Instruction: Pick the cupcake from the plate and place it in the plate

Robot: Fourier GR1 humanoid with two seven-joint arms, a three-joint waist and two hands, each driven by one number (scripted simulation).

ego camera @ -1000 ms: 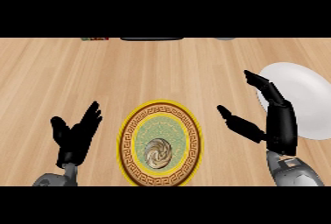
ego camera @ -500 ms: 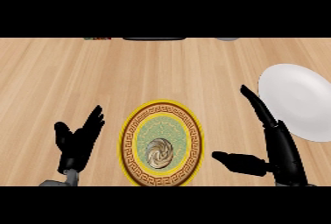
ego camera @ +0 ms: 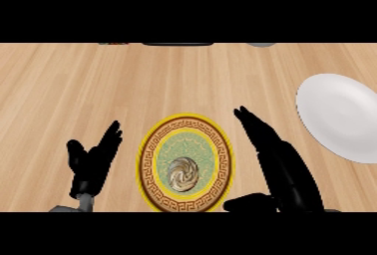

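- You are looking down on a light wooden counter (ego camera: pixel 110 84) with its grain running away from you; it carries everything else here.
- The plain white round plate (ego camera: pixel 340 115) lies well to the right of the yellow-rimmed patterned plate and a little further from you, partly cut by the view's right edge. You can see nothing on it.
- The yellow-rimmed round plate with a brown key-pattern band and a pale green centre (ego camera: pixel 185 162) lies in the lower middle of the counter. Take it as your landmark.
- Your right hand (ego camera: pixel 276 159) shows just to the right of the patterned plate, black, with its fingers straight and stretched away from you, and its thumb (ego camera: pixel 247 203) spread out low toward the plate's lower right rim. It is wide open and holds nothing.
- Your left hand (ego camera: pixel 92 162) shows just to the left of the patterned plate, apart from its rim, fingers straight and pointing up and away. It is open, relaxed and holds nothing.
- The small swirled brownish cupcake (ego camera: pixel 182 174) sits on the patterned plate, in the lower part of the green centre. Neither hand touches it.
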